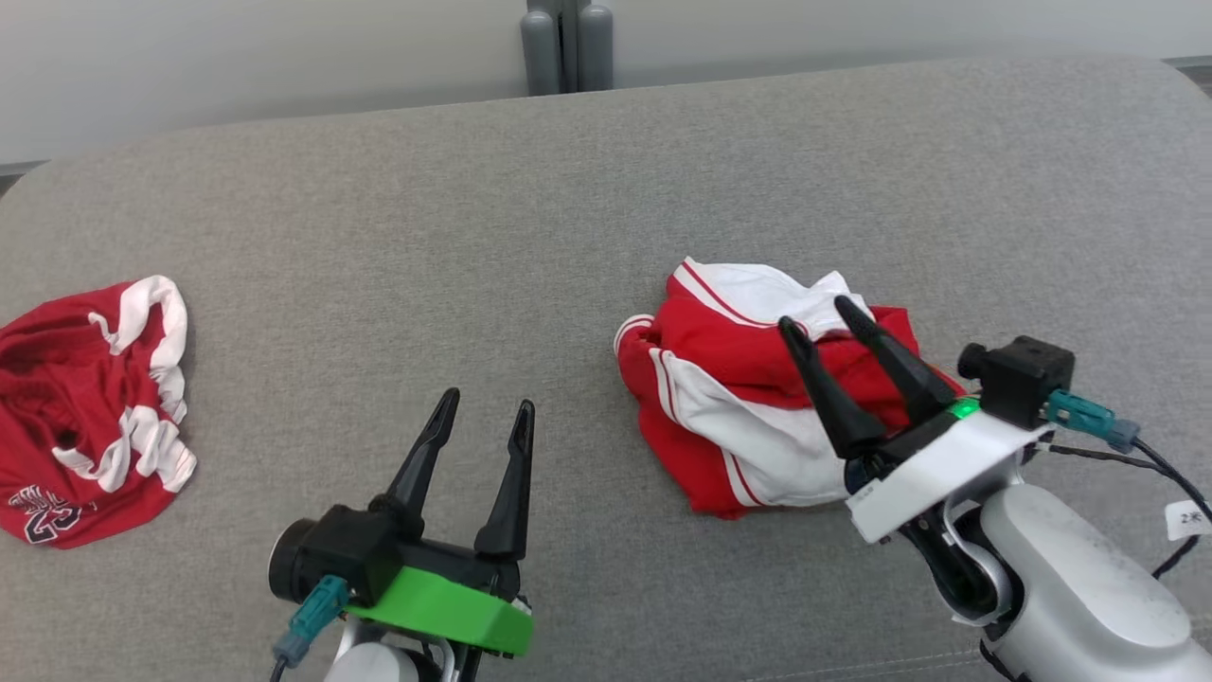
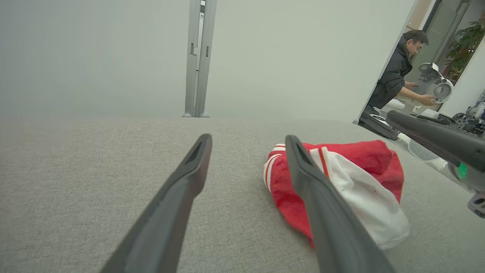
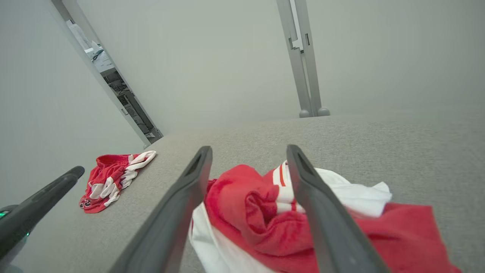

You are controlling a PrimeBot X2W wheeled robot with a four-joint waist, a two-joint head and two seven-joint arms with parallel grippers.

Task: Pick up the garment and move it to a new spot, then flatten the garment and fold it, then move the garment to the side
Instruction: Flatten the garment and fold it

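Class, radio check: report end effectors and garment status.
Left end effector open, empty. Right end effector open, above crumpled garment. Other garment far left, out of way.

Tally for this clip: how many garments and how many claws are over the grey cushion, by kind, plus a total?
Garments: 2, the red-and-white garment and the red garment with white trim.
Claws: 2, the left claw and the right claw, both open.
Total: 4.
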